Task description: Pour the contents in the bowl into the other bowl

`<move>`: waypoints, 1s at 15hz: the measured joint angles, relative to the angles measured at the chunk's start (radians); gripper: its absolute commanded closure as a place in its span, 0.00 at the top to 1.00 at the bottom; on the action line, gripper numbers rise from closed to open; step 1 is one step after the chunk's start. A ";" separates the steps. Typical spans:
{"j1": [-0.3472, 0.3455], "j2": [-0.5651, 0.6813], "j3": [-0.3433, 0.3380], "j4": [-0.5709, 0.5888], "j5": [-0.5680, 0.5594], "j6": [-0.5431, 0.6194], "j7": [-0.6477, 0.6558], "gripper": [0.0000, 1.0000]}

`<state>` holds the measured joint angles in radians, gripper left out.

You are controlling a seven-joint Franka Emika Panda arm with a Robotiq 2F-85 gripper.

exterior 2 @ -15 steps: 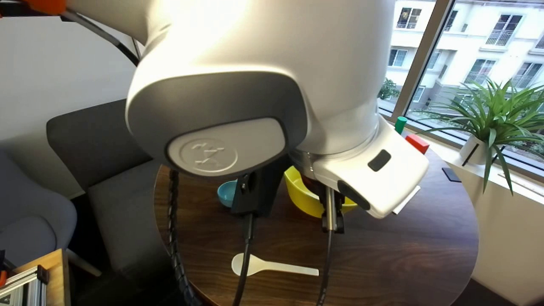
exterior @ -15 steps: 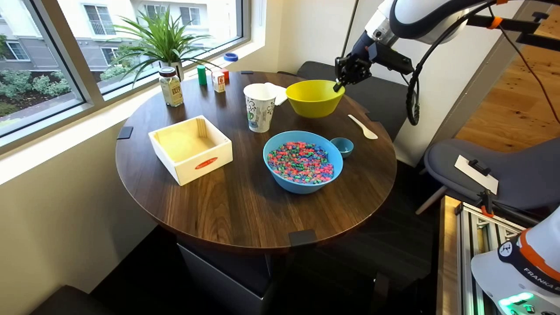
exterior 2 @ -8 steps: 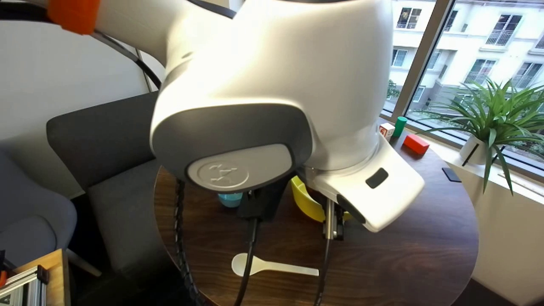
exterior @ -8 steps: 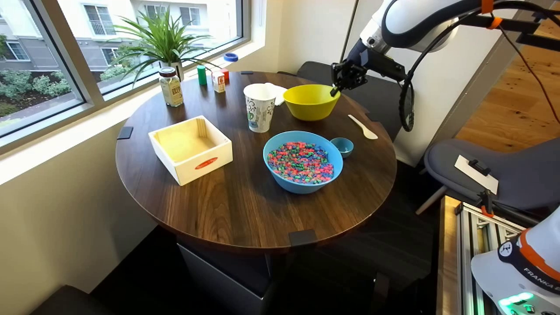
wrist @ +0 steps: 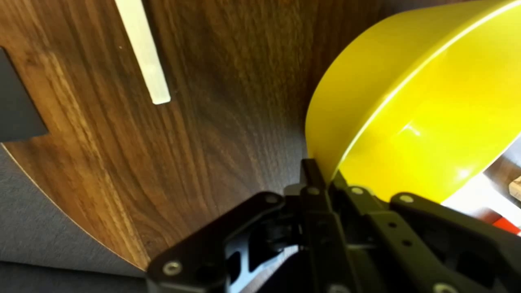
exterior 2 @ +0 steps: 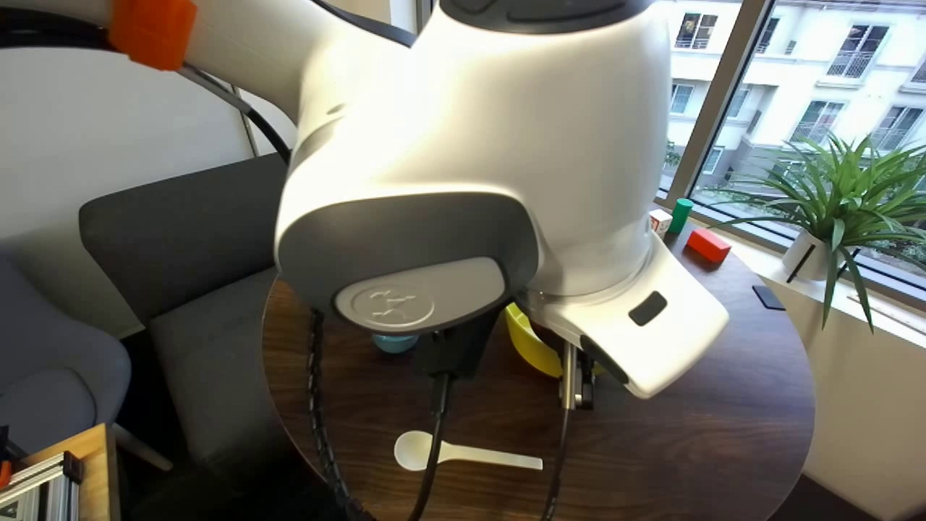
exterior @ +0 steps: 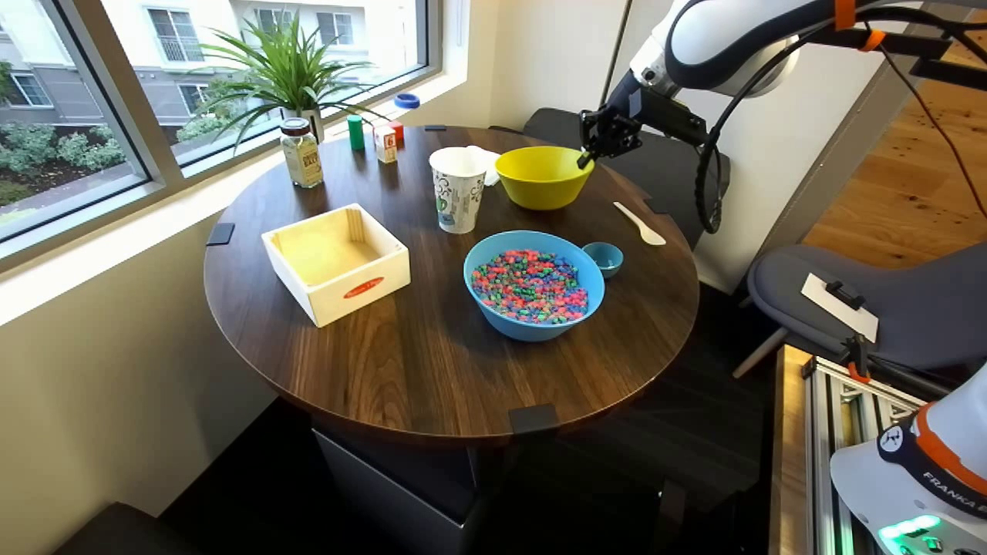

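The yellow bowl is at the far side of the round table, and its rim shows partly behind the arm in an exterior view. My gripper is shut on its rim. In the wrist view, the fingers pinch the bowl's wall, one inside and one outside. The visible inside of the yellow bowl is bare. I cannot tell if its base touches the table. The blue bowl stands nearer, holding the multicoloured bits. It is hidden behind the arm in an exterior view.
A small teal bowl stands beside the blue bowl. A white patterned cup is left of the yellow bowl. A pale spoon, a wooden tray, a jar and small blocks stand around the table.
My gripper and the yellow bowl have moved left in an exterior view, first lower, then slightly up. The blue bowl and the bits have not moved.
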<state>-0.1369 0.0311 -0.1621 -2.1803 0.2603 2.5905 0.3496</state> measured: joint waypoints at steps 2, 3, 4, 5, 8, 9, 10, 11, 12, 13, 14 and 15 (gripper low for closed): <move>0.000 0.002 0.000 0.002 0.001 0.000 0.001 0.01; 0.000 0.002 0.000 0.002 0.001 0.000 0.001 0.01; 0.000 0.003 0.000 0.003 0.002 0.000 0.001 0.01; 0.000 0.004 0.000 0.003 0.002 0.000 0.001 0.01; 0.000 0.005 0.000 0.004 0.002 0.000 0.001 0.03; 0.000 0.005 0.000 0.004 0.002 0.000 0.001 0.03; 0.000 0.005 0.000 0.005 0.002 0.000 0.001 0.06; 0.000 0.006 0.000 0.005 0.002 0.000 0.001 0.13; 0.000 0.006 0.000 0.005 0.002 0.000 0.001 0.19; 0.000 0.007 0.000 0.006 0.002 0.000 0.001 0.27; 0.000 0.009 0.000 0.006 0.002 0.000 0.001 0.30; 0.000 0.013 0.000 0.006 0.002 0.000 0.001 0.33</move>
<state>-0.1369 0.0436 -0.1621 -2.1746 0.2626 2.5905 0.3501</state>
